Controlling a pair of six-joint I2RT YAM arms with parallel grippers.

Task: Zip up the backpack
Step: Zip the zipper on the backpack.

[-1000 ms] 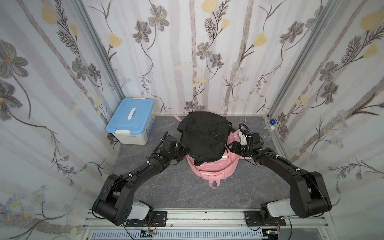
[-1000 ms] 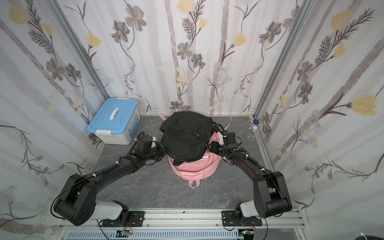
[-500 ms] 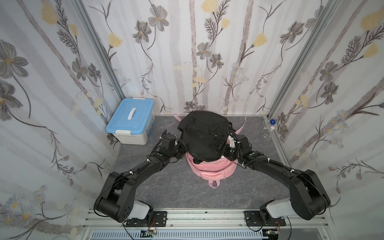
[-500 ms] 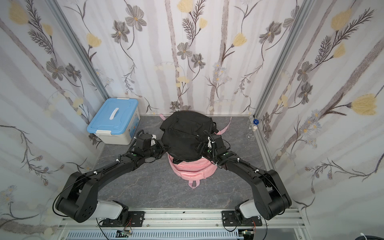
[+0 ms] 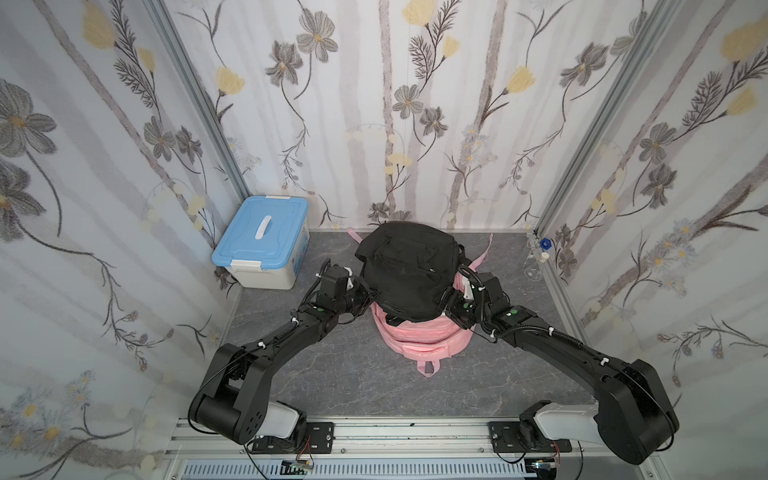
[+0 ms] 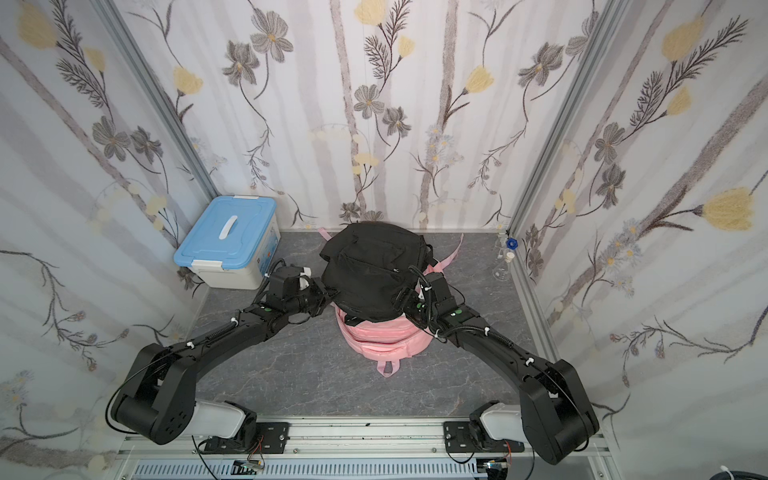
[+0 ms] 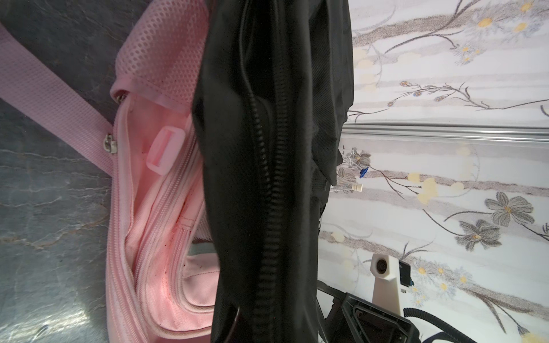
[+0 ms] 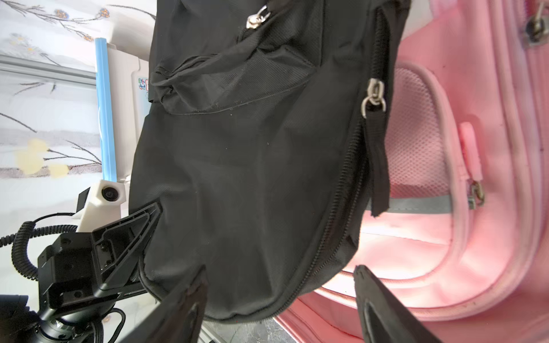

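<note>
Here, a black nylon backpack (image 5: 407, 270) lies atop a pink fabric backpack (image 5: 419, 340) near the middle of the back edge of the grey worktop (image 5: 353, 374). The left hand (image 5: 368, 297) is clamped on the black bag's left side. The right hand (image 8: 280, 268) is spread wide at the bag's right corner, jaws straddling the zipper, with the silver slider (image 8: 372, 98) just beyond.

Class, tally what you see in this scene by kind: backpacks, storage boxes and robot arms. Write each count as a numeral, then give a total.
Backpacks: 2 (black backpack, pink backpack)
Storage boxes: 1 (blue-lidded box)
Robot arms: 2 (left arm, right arm)
Total: 5
</note>
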